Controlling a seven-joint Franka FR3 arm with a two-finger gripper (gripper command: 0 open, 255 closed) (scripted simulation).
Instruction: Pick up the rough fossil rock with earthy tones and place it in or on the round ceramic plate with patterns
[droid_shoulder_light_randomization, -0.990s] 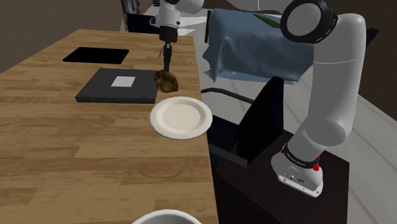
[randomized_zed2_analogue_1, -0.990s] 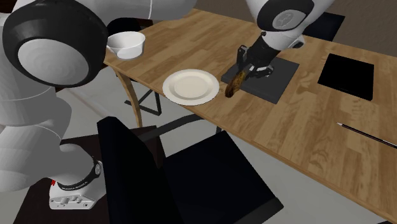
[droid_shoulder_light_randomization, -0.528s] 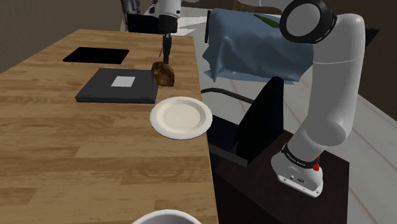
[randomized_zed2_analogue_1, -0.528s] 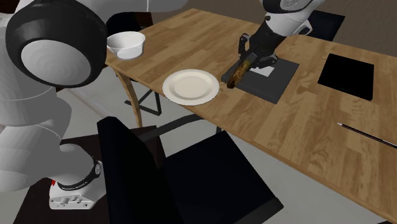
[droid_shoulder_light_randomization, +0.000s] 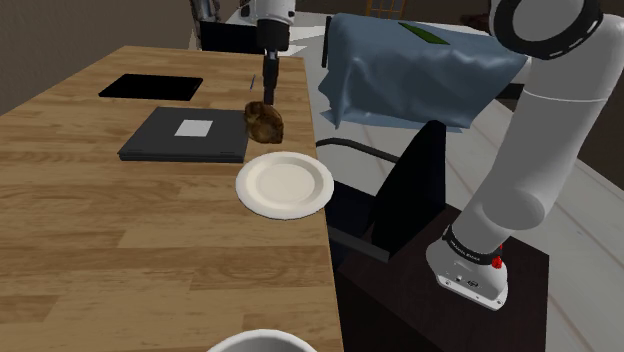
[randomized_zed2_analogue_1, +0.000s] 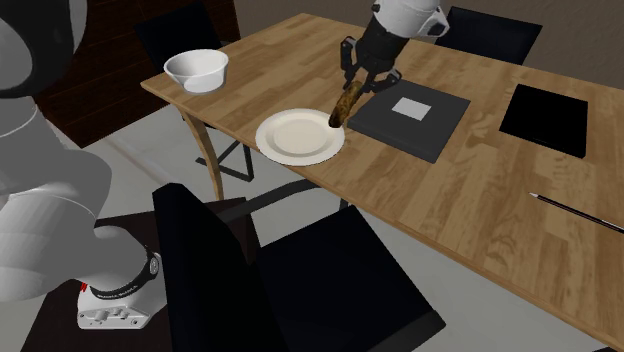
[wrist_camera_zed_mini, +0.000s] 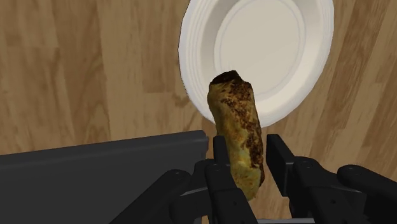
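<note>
A rough brown rock (droid_shoulder_light_randomization: 265, 121) (randomized_zed2_analogue_1: 346, 103) (wrist_camera_zed_mini: 239, 131) hangs in the air above the wooden table, clasped between the black fingers of my gripper (droid_shoulder_light_randomization: 269, 95) (randomized_zed2_analogue_1: 362, 85) (wrist_camera_zed_mini: 243, 167). The gripper is shut on the rock's upper end. A plain white round plate (droid_shoulder_light_randomization: 285, 184) (randomized_zed2_analogue_1: 298, 136) (wrist_camera_zed_mini: 261, 44) lies on the table near its edge. In the wrist view the rock's free end overlaps the plate's rim. In the second exterior view the rock hangs over the plate's right rim.
A dark flat book with a white label (droid_shoulder_light_randomization: 186, 135) (randomized_zed2_analogue_1: 412, 114) lies beside the plate. A black pad (droid_shoulder_light_randomization: 150, 87) (randomized_zed2_analogue_1: 542, 117) sits farther off. A white bowl (randomized_zed2_analogue_1: 197, 69) stands at a table corner; a black chair (randomized_zed2_analogue_1: 290, 275) and a blue-draped chair (droid_shoulder_light_randomization: 410, 70) stand alongside.
The gripper has lifted the rock off the table beside the book and carried it up and toward the plate. The rock stays clasped throughout.
</note>
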